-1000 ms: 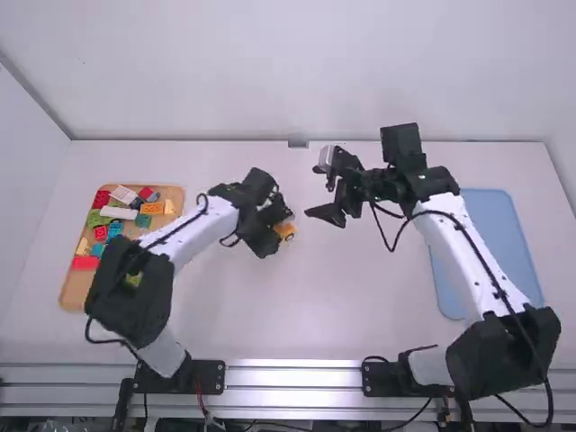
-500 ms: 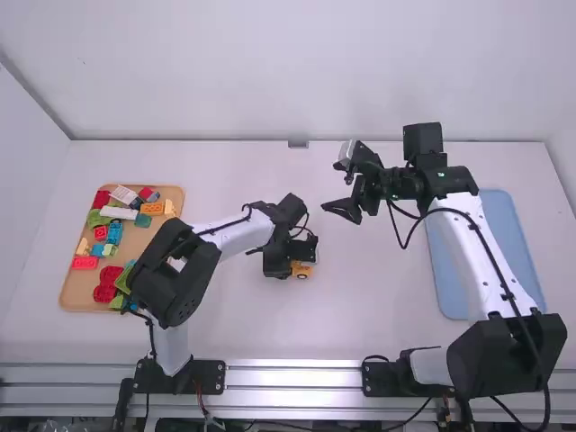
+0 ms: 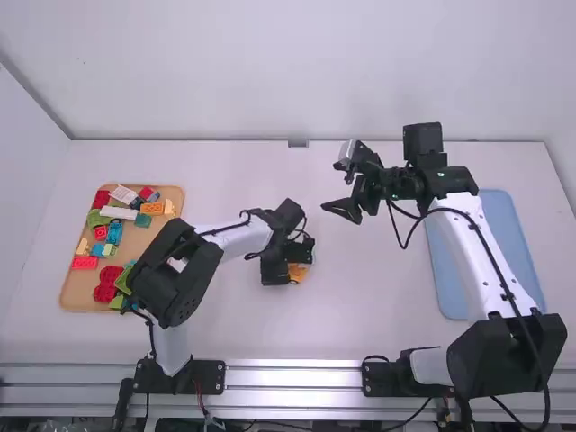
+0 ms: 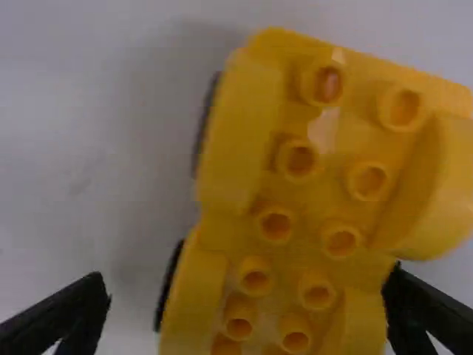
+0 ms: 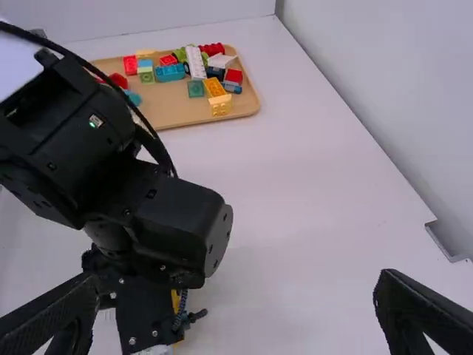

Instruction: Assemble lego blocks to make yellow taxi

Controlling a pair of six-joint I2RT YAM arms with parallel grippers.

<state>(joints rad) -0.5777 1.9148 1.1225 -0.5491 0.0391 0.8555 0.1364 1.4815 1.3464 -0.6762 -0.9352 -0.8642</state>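
High view: your left gripper (image 3: 289, 262) is low over the table (image 3: 234, 333), at the yellow base (image 3: 298, 273). Left wrist view: its fingers stand spread on either side of the base, a gap evident on one side; round studs and black wheels noted. Your right gripper (image 3: 339, 210) is well apart from the base, fingers spread wide. Loose blocks (image 3: 114, 233) occupy the tray (image 3: 164, 252) at left; a blue mat (image 3: 499, 229) lies at right.
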